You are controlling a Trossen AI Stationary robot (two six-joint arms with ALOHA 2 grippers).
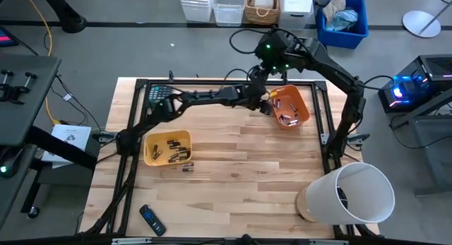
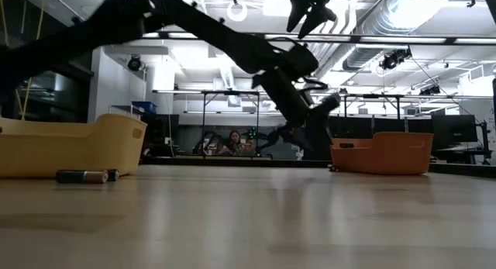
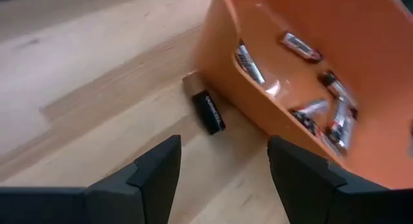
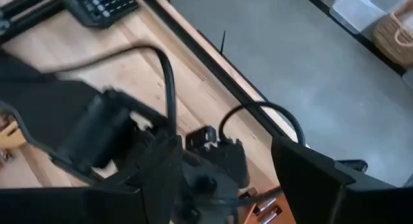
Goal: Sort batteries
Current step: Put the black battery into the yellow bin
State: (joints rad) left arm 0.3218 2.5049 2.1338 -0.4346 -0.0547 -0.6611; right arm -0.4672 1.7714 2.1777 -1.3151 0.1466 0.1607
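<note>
A black battery with a coppery end [image 3: 208, 112] lies on its side on the wood, against the outer wall of the orange bin [image 3: 271, 69]. That bin [image 1: 289, 107] holds several batteries [image 3: 322, 111]. My left gripper [image 3: 222, 166] hovers open just short of the black battery, reaching across the table [image 1: 265, 104]. My right gripper [image 4: 226, 179] hangs open above the left arm, near the far edge [image 1: 258, 74]. The yellow bin [image 1: 167, 147] holds several batteries, and two loose batteries lie beside it on the table.
A calculator [image 1: 159, 94] sits at the far left corner and a black remote [image 1: 152, 220] near the front left. A white tub [image 1: 353, 195] lies tipped at the front right. Bare wood spreads between the two bins.
</note>
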